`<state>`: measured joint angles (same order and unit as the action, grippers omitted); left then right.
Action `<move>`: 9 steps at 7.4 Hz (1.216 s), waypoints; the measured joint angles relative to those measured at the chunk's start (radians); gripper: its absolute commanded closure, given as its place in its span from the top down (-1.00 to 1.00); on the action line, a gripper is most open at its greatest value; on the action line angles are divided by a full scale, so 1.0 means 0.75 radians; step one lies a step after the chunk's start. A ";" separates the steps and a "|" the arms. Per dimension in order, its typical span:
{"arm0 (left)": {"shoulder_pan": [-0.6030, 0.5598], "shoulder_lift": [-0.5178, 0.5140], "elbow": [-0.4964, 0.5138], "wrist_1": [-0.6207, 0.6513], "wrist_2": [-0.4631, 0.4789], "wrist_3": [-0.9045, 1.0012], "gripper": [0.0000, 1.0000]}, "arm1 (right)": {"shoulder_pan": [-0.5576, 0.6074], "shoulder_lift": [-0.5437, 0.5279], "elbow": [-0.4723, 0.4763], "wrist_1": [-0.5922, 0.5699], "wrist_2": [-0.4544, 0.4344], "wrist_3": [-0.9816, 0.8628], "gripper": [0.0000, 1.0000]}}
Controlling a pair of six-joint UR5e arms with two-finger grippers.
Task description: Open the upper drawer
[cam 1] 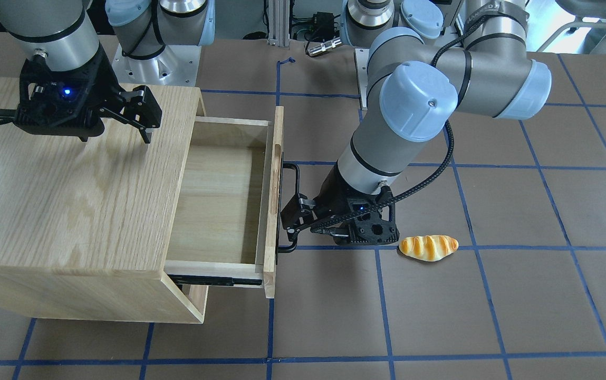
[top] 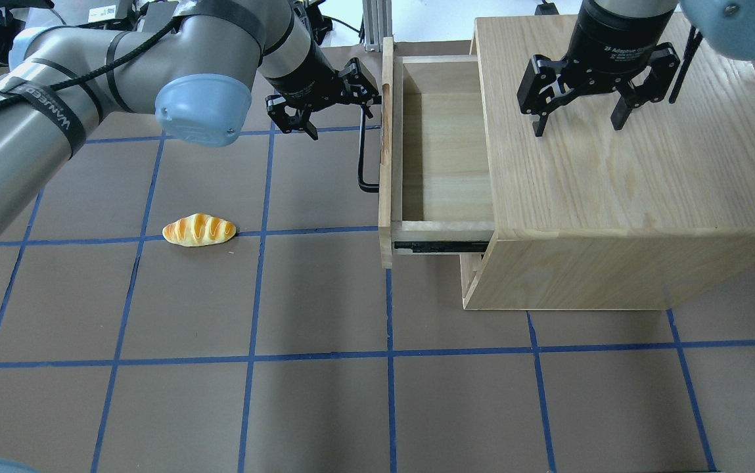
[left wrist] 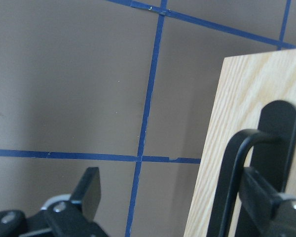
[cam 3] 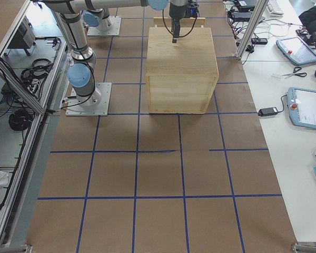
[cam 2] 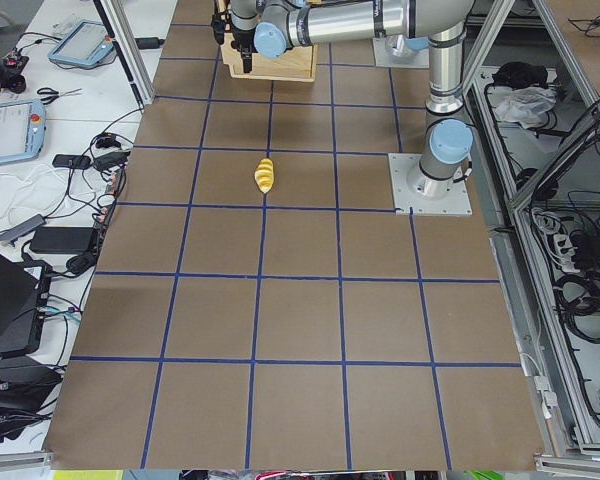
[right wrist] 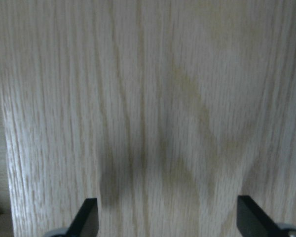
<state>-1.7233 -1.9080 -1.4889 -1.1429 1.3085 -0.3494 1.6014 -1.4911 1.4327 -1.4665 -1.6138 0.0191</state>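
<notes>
The upper drawer (top: 446, 151) of the light oak cabinet (top: 614, 184) stands pulled out to the left, and its inside shows nothing in it. Its front panel (top: 387, 151) carries a long black bar handle (top: 363, 157). My left gripper (top: 334, 108) is open at the far end of the handle; in the left wrist view one finger (left wrist: 266, 195) sits close against the bar (left wrist: 232, 173) and the other (left wrist: 89, 190) is out over the table. My right gripper (top: 579, 121) is open and empty just above the cabinet top, which also shows in the right wrist view (right wrist: 153, 98).
A toy bread roll (top: 198, 230) lies on the brown table to the left of the drawer, apart from both arms. The drawer's black slide rail (top: 439, 247) shows along its near side. Blue tape lines mark a grid on the table.
</notes>
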 measured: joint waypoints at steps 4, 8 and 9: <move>0.029 0.011 0.002 -0.049 0.002 0.058 1.00 | 0.000 0.000 0.000 0.000 0.000 -0.001 1.00; 0.074 0.017 0.003 -0.060 0.027 0.097 1.00 | 0.000 0.000 0.000 0.000 0.000 0.000 1.00; 0.078 0.018 0.003 -0.061 0.028 0.097 1.00 | 0.000 0.000 0.000 0.000 0.000 0.001 1.00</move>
<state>-1.6645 -1.8942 -1.4865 -1.1890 1.3292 -0.2764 1.6015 -1.4910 1.4328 -1.4665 -1.6138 0.0195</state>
